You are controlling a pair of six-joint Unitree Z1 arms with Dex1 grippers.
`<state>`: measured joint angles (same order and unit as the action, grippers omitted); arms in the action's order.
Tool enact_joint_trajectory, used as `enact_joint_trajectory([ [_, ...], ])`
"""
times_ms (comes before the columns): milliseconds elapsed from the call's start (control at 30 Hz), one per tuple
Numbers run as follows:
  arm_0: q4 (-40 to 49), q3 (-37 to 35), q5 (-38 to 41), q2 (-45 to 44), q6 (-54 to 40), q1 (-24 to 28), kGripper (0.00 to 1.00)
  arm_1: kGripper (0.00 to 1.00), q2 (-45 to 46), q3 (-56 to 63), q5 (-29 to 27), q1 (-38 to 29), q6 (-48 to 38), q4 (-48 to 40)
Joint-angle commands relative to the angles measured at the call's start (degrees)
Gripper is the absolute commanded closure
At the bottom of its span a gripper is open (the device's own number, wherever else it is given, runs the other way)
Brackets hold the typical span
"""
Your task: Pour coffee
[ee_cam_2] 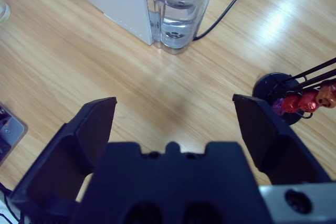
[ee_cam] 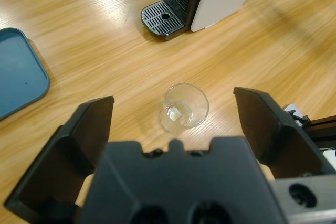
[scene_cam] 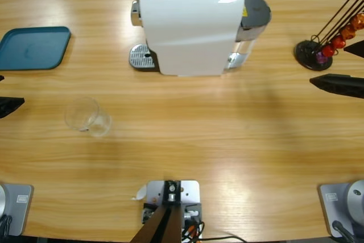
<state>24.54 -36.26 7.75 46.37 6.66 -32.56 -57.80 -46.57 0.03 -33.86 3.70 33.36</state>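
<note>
On the wooden worktop (scene_cam: 227,140), both hands spread wide, gripping nothing.
Nearest the left hand (ee_cam: 173,124), a clear glass (ee_cam: 184,107), upright; farther off, white coffee machine (scene_cam: 190,24), capsule rack (scene_cam: 321,49) beside right hand (ee_cam_2: 173,124).

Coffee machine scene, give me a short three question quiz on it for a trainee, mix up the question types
1. True or false: the clear glass stands on the drip tray of the coffee machine.
2. Multiple choice: which gripper has the glass in front of its jaws? A) left gripper B) right gripper C) neither
3. Short answer: what lies near the table's far left corner in the high view?

Key
1. False. The glass stands on the bare table, apart from the machine.
2. A. Its jaws are open, with the glass ahead of them and not gripped.
3. A teal tray.
</note>
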Motion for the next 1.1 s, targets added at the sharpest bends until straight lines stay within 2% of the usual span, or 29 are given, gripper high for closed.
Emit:
enact_joint_trajectory([
  [33,-0.46,1.68,-1.05,-1.55,0.63,-0.67,0.0,0.0,-0.11,2.03,0.68,0.87,-0.8,-0.75],
  [200,-0.46,1.72,-1.05,-1.77,0.93,-0.67,0.0,0.0,0.12,2.1,0.53,1.08,-0.8,-0.66],
  [300,-0.46,0.66,-0.81,-3.23,5.94,-0.12,0.0,0.0,0.58,2.12,0.32,1.13,-0.89,-0.66],
  [367,-0.63,-3.87,0.65,0.46,9.12,1.73,0.0,0.0,0.33,2.1,0.41,1.17,-0.89,-0.68],
  [567,-1.53,-27.22,11.22,20.29,22.67,3.66,0.016,0.0,0.67,2.12,0.48,1.17,-0.96,-0.66],
  [600,-3.45,-29.61,12.45,23.24,25.43,5.03,0.062,0.0,0.67,2.1,0.5,1.17,-0.97,-0.66],
  [667,-5.54,-32.33,12.99,28.32,30.06,7.19,0.073,0.0,0.62,2.1,0.48,1.19,-0.97,-0.66],
  [800,-7.0,-33.0,15.94,35.83,33.13,7.86,0.147,0.0,1.02,2.19,0.43,1.78,-0.97,-0.66],
  [1100,-11.53,-34.23,30.09,51.54,36.05,10.34,0.124,0.0,0.51,2.17,0.5,2.33,-0.97,-0.75],
])
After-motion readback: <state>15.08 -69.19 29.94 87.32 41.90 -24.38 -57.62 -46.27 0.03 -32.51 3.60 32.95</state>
